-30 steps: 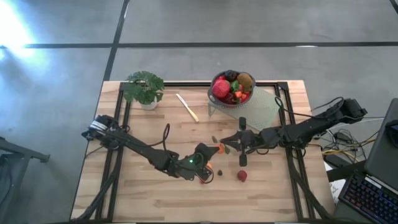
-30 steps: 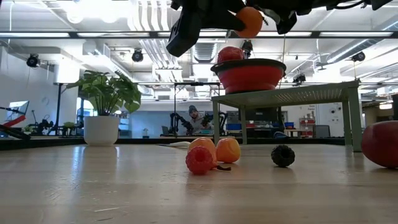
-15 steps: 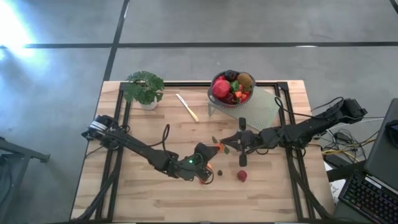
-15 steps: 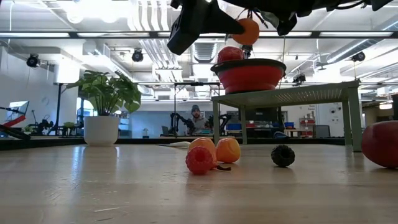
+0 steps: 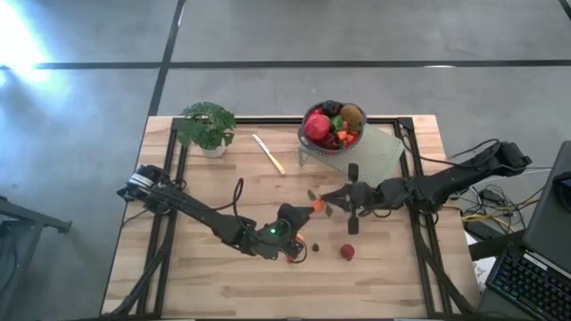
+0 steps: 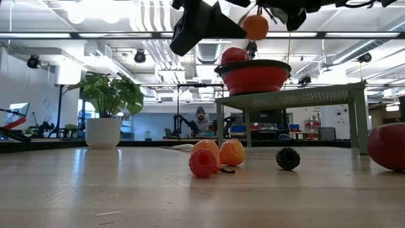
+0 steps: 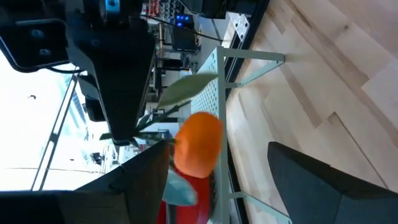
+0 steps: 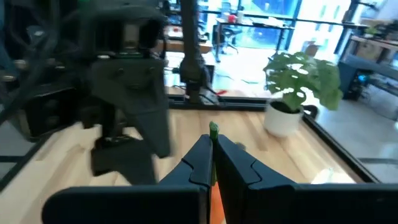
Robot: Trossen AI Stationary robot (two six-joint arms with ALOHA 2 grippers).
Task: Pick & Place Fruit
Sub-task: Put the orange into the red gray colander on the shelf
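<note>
The bench (image 5: 205, 267) carries a red bowl (image 5: 332, 125) of fruit on a raised stand near its far edge. The right gripper (image 5: 323, 201), fingers clamped on the tangerine (image 5: 318, 205) by its stem, hangs above mid-bench. The left gripper (image 5: 305, 217) waits beside it, fingers apart.

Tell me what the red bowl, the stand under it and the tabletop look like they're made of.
The red bowl looks like matte plastic or silicone: even colour, soft rolled rim, no glare. The stand appears to be pale painted metal, with thin square legs and a perforated top. The tabletop looks like light butcher-block wood, showing plank seams and grain.
</note>
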